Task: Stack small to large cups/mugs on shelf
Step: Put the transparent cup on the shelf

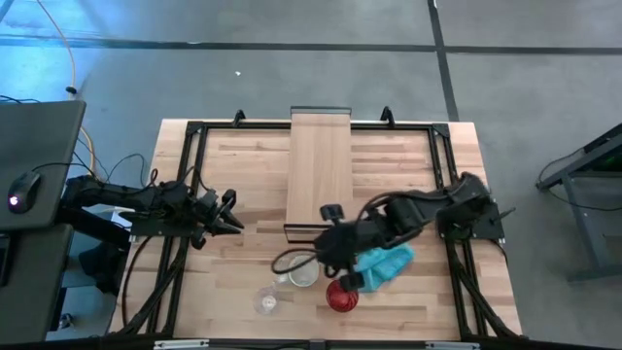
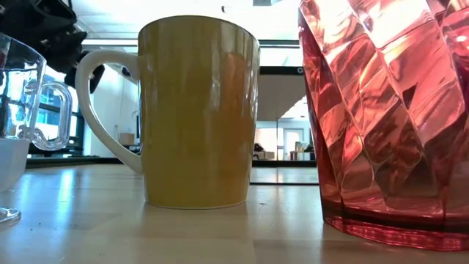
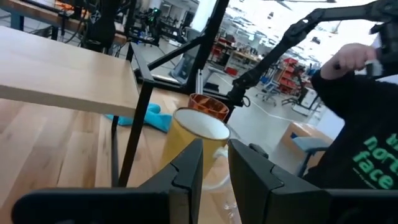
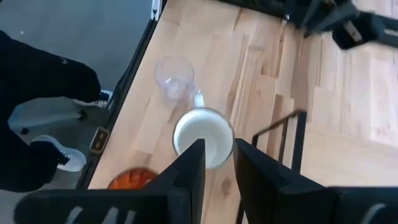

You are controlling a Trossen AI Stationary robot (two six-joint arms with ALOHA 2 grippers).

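The planked light-wood tabletop (image 1: 243, 185), edged by a black metal frame (image 1: 185, 146), stands on a grey concrete floor (image 1: 292, 58) crossed by dark seams. The long narrow light-wood shelf board (image 1: 319, 170) runs from the table's far edge toward its middle, raised on a dark frame, and nothing stands on it. Near the front edge sit the three vessels: the yellow handled mug (image 1: 303, 272) just off the shelf's near end, the tiny clear glass (image 1: 267, 300) beside it toward the left, and the red translucent faceted cup (image 1: 341, 295) to its right, touching the crumpled teal cloth (image 1: 387, 264). The right gripper (image 1: 323, 255) hangs above the mug, its two dark fingers (image 4: 194, 163) slightly parted with a narrow gap and holding nothing. The left gripper (image 1: 231, 212) waits over the table's left side, fingers (image 3: 189, 165) likewise a little apart and empty. A dark side desk with a computer mouse (image 1: 21, 187) stands left of the table. Beyond the table lies a bright workshop with racks, and a person in a dark garment (image 3: 354, 130) stands close by.
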